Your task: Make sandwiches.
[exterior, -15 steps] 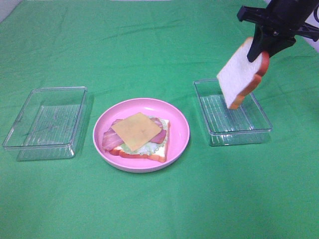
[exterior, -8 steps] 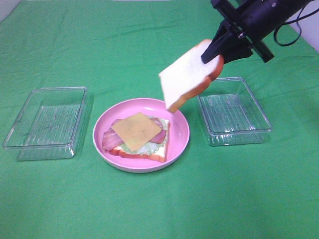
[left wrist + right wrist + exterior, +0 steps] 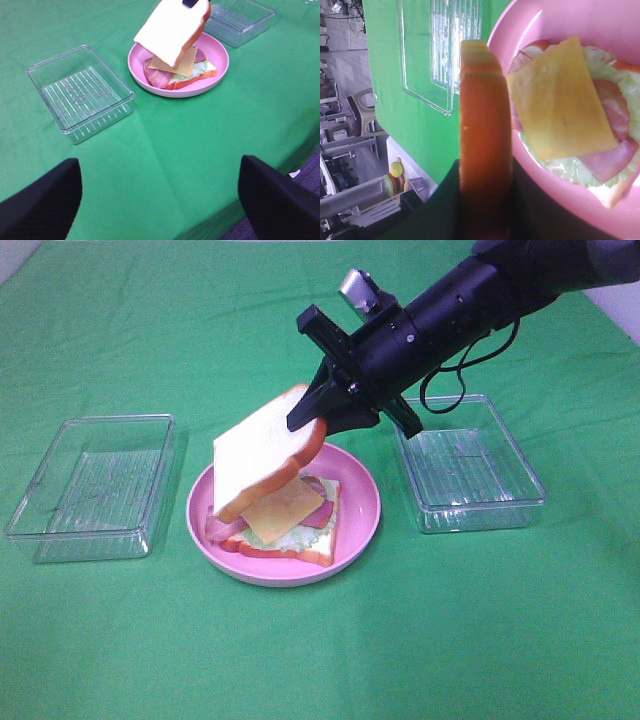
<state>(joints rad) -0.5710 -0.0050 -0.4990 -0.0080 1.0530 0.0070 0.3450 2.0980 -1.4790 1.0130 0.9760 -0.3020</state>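
Sandwiches: open stack point(image 3: 290, 520) of bread, lettuce, bacon and cheese sits on the pink plate point(image 3: 360, 502); right gripper point(image 3: 312, 420) clamps the top bread slice point(image 3: 262, 460) tilted above the plate, where a second ago it hung over the right tray point(image 3: 470, 465). Right wrist view alone shows the slice's crust edge-on point(image 3: 485, 150); left wrist view shows left gripper point(image 3: 160, 200) spread wide, holding nothing. Left tray point(image 3: 95, 485) sits close beside the plate, a narrow strip of bare cloth between.
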